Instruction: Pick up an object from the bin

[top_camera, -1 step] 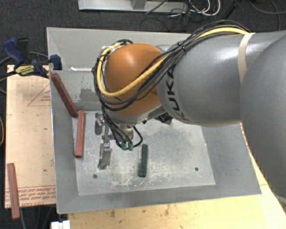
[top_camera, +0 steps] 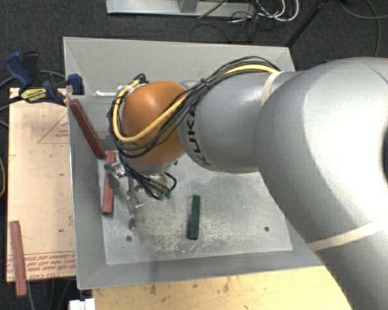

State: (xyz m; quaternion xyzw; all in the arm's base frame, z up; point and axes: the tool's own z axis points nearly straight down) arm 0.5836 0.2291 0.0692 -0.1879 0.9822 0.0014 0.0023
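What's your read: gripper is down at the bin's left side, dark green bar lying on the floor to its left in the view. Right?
Wrong on one point. The camera view shows the dark green bar on the bin floor to the right of the gripper, not the left. The gripper is down at the bin's left side, as stated.

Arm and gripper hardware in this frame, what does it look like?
Silver-grey rounded arm links with black KUKA lettering. Glossy orange dome cover at the wrist, with yellow and black cables looped over it. Small bare-metal gripper underneath.
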